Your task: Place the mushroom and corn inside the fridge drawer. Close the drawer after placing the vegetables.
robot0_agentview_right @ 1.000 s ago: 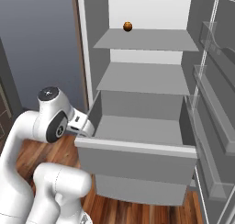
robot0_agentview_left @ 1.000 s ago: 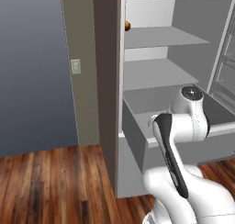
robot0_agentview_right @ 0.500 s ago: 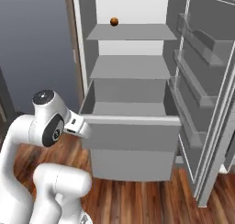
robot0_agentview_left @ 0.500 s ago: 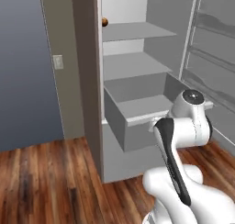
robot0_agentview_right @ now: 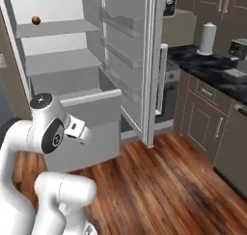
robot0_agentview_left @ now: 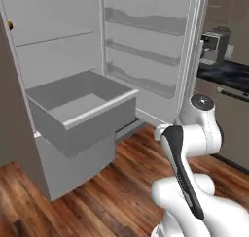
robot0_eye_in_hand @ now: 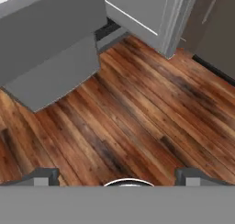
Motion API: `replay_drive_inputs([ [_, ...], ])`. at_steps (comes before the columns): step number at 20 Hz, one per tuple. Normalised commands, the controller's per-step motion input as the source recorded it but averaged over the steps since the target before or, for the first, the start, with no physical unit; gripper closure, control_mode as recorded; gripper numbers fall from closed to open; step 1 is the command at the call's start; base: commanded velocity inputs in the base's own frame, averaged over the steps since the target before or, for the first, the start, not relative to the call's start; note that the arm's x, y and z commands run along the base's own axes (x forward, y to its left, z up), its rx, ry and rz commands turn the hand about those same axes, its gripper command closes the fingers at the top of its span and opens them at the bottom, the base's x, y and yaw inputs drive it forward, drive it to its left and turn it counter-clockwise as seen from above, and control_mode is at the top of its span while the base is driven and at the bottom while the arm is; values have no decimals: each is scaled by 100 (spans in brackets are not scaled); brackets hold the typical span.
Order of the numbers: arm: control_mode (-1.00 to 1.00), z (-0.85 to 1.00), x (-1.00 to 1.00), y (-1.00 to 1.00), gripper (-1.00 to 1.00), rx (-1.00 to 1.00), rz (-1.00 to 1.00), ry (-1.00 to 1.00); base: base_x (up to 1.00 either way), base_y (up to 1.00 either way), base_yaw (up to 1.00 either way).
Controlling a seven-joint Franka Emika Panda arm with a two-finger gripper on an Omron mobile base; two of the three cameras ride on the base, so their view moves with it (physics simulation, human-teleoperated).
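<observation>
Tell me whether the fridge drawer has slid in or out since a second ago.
No. The fridge drawer stands pulled out as far past the shelves as before; the view shifted because the base turned.

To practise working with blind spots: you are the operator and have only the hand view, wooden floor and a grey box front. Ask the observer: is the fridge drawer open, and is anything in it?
Observer: The fridge drawer is pulled out, and the part of its floor that shows holds nothing.
Operator: Is there any food in the fridge?
Observer: A small round brown thing sits on the top shelf. It is too small to identify.
Operator: What is on the far side of the open door?
Observer: A dark counter over cabinets, with a white paper roll standing on it.
</observation>
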Motion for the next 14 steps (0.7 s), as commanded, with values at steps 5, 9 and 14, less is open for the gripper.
replay_drive_inputs([
  [5,100,0,0,0,-100,0,0,0,8,-66,-86],
  [9,100,0,0,0,-100,0,0,0,26,-84,-79],
  [14,100,0,0,0,-100,0,0,0,62,-69,-69],
])
